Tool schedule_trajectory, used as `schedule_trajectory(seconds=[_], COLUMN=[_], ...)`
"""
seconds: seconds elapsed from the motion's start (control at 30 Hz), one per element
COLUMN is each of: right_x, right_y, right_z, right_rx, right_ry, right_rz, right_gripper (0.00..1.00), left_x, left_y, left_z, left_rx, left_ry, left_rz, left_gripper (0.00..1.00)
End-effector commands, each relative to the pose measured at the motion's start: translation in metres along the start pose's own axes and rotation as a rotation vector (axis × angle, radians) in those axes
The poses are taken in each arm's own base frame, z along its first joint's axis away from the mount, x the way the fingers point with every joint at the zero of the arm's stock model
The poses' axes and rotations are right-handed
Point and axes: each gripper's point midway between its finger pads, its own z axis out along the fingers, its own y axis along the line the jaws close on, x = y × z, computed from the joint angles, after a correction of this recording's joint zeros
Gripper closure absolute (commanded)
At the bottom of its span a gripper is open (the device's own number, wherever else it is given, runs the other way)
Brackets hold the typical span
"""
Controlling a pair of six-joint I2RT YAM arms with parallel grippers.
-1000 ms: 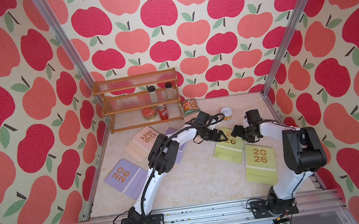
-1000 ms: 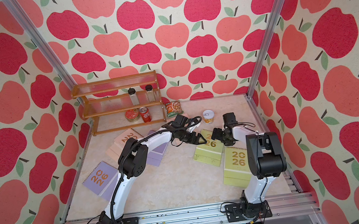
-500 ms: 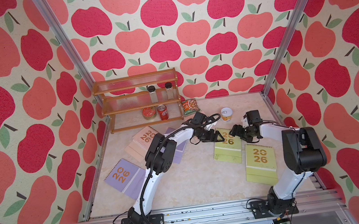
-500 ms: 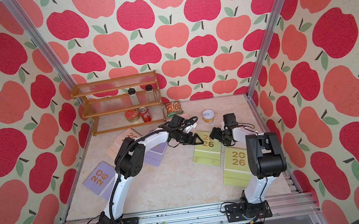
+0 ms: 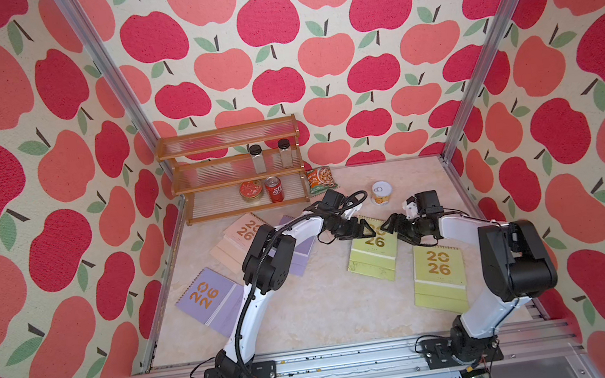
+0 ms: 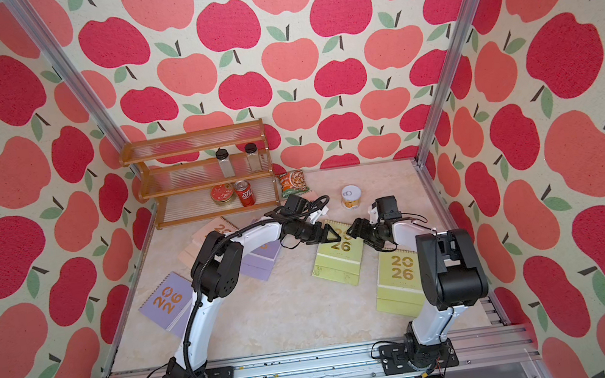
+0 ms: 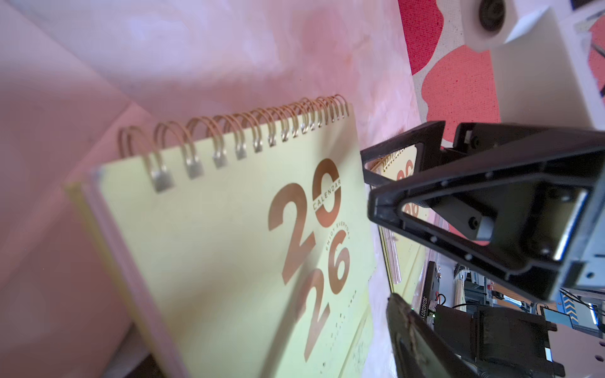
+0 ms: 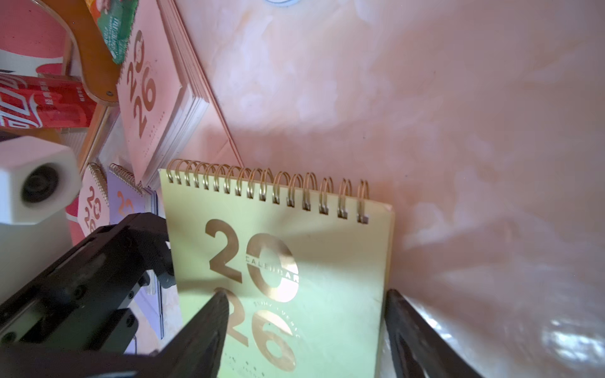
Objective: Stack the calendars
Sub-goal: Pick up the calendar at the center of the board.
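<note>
Now rack [image 5: 226, 132]: jars [image 5: 257, 159], tin [image 5: 251, 189], can [image 5: 274, 189]; calendars [image 5: 438, 267] outside.

Marble tabletop [image 5: 309, 316]: calendars [image 5: 439, 271], tin [image 5: 380, 192], packet [image 5: 320, 179], rack [image 5: 212, 176].

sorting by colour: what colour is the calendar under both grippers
Yellow-green calendar; clearest in right wrist view.

Yellow-green calendar [image 7: 229, 245] with gold rings on pinkish tabletop [image 7: 229, 49], just beside the wide-spread left gripper [image 7: 381, 250].
</note>
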Motion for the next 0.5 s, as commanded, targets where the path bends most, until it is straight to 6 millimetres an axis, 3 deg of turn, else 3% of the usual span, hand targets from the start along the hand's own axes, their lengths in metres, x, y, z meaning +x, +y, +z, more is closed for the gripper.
schedule_trajectory(seconds=[0.0, 0.17, 0.27, 0.33, 0.47], right_x=[0.000, 0.003, 0.002, 0.002, 0.001], right_y=[0.032, 0.030, 0.030, 0.032, 0.037], right_z=[-0.013, -0.013, -0.012, -0.012, -0.013], right_rx=[-0.119, -0.108, -0.111, -0.119, -0.133], right_ry=[-0.009, -0.008, -0.009, -0.010, -0.015], right_rz=[-0.030, -0.035, -0.037, -0.040, -0.054], right_gripper=[0.24, 0.24, 0.24, 0.24, 0.24], left_x=[0.004, -0.001, 0.000, 0.001, 0.003], left_y=[-0.006, -0.020, -0.027, -0.028, -0.034], left_z=[-0.001, -0.015, -0.021, -0.024, -0.030], left_rx=[0.036, 0.058, 0.077, 0.082, 0.090], left_ry=[0.002, -0.011, -0.001, 0.005, 0.010], left_rz=[-0.011, 0.017, 0.023, 0.022, 0.018], left_gripper=[0.30, 0.49, 0.66, 0.84, 0.99])
